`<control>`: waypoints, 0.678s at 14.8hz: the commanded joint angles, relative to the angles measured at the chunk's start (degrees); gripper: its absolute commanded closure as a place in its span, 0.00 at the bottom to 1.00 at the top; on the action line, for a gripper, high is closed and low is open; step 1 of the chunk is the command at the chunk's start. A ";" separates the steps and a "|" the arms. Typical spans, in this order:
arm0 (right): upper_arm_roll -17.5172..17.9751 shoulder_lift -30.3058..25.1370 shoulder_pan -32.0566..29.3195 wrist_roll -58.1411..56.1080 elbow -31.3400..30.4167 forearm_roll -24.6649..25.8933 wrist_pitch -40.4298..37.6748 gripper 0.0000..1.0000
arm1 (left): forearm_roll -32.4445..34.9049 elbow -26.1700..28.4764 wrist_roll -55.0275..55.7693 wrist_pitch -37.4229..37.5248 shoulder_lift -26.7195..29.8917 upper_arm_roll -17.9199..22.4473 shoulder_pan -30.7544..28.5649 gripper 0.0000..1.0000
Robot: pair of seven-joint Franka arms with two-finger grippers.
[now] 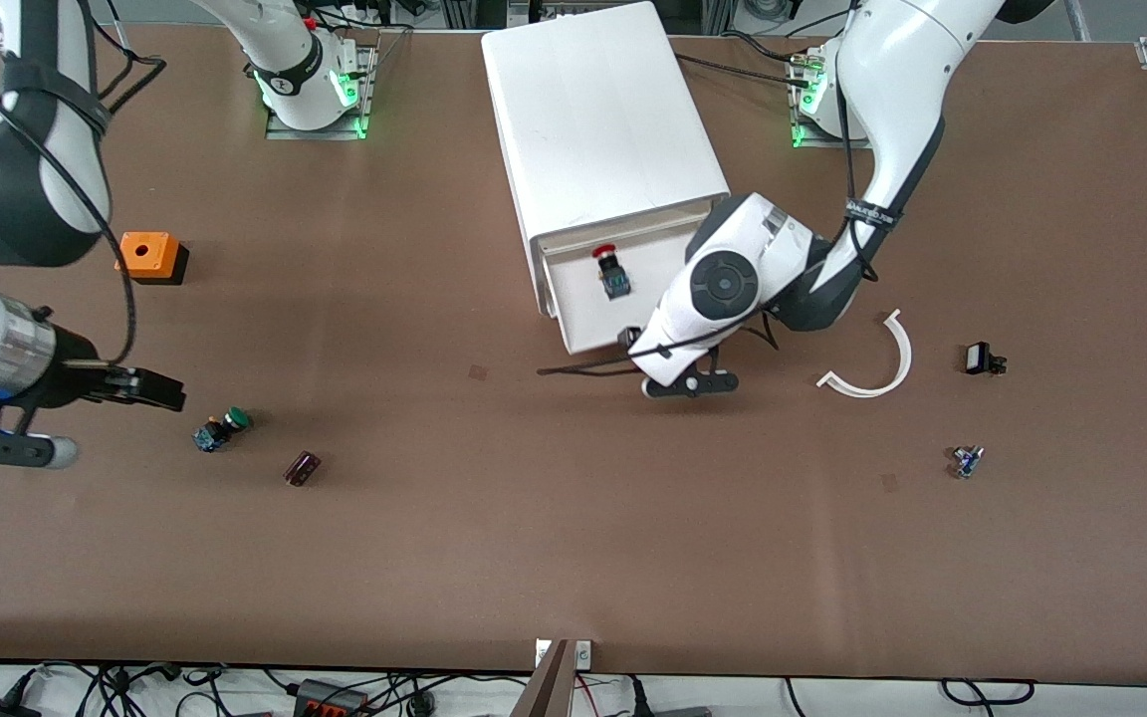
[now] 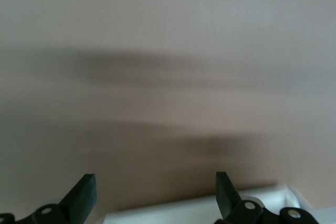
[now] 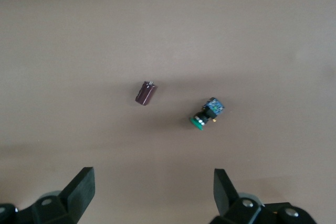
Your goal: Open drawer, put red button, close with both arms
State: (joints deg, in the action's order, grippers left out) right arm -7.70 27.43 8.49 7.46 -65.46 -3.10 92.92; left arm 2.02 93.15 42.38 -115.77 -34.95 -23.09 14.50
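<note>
While in the open drawer (image 1: 583,299), the red button (image 1: 612,271).

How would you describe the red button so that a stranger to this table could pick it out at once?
Start at the big white cabinet in the middle of the table. Its drawer is pulled open, and the red button lies inside. Its cap is red; the similar button toward the right arm's end is green-capped.
</note>
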 commanded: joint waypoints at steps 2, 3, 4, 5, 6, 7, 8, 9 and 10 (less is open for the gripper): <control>0.67 -7.64 -4.97 -7.10 -6.77 0.29 -0.55 0.00 | -9.22 2.74 -0.02 8.18 2.16 -5.72 -5.01 0.00; 0.76 -9.22 -6.11 -8.07 -8.18 0.29 -0.55 0.00 | -9.40 2.74 0.16 8.97 2.08 -6.00 -4.57 0.00; 1.37 -11.06 -7.60 -9.21 -10.02 0.29 -0.46 0.00 | -9.41 2.74 0.07 10.46 1.90 -6.00 -4.39 0.00; 2.33 -12.47 -9.01 -10.61 -11.43 0.29 -0.46 0.00 | -9.41 2.82 -0.36 11.60 1.73 -6.00 -4.39 0.00; 3.30 -13.53 -9.98 -12.11 -12.31 0.29 -0.55 0.00 | -9.41 2.91 -0.45 11.96 1.72 -6.00 -4.39 0.00; 3.39 -13.80 -9.99 -12.73 -12.32 0.29 -0.55 0.00 | -9.41 2.91 -0.45 11.97 1.64 -6.00 -4.22 0.00; 3.48 -13.89 -9.99 -12.74 -12.32 0.29 -0.55 0.00 | -9.41 2.91 -0.45 12.40 1.64 -6.17 -3.87 0.00; 3.74 -14.16 -10.07 -12.65 -12.58 0.29 -0.63 0.00 | -9.41 2.91 -0.45 12.93 1.55 -6.35 -3.60 0.00; 3.75 -15.12 -9.90 -12.04 -13.72 0.38 -0.81 0.00 | -9.41 2.83 -0.54 13.28 1.64 -6.35 -3.60 0.00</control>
State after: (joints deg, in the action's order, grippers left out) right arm -5.44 14.94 -0.70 -4.36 -75.80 -3.09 92.07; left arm -6.29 94.89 42.38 -104.03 -34.37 -28.73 11.17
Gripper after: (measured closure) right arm 0.000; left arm 0.000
